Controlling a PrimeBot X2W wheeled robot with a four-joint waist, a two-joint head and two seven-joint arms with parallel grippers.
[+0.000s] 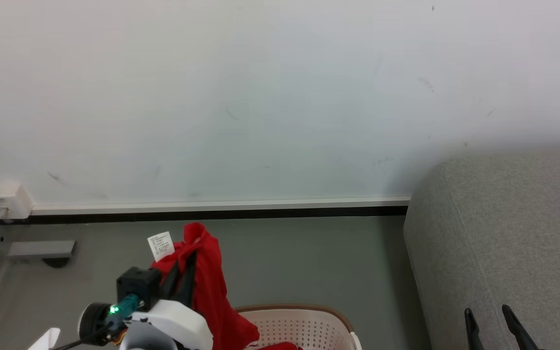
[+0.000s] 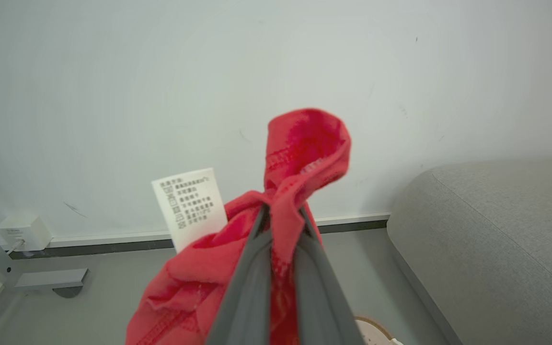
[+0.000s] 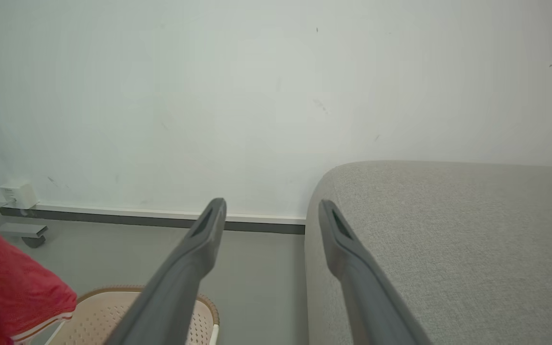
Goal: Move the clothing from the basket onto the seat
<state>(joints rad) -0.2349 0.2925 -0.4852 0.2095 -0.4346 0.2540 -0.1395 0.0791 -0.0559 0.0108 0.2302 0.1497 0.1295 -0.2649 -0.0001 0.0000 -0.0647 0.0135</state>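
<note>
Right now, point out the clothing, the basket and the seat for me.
clothing (image 2: 304, 143), left wrist view, on the bunched red fold at its top.
basket (image 1: 304, 328), head view, on its perforated inner wall.
seat (image 3: 448, 230), right wrist view, on its grey upholstered top.

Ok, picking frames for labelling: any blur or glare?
Head view: even light, no glare. Left wrist view: the bright red fabric garment and left end effector look soft, close to the lens. Right wrist view: light grey upholstered sofa sharp.

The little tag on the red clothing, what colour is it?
The tag is white with small dark print, clearest in the left wrist view.
</note>
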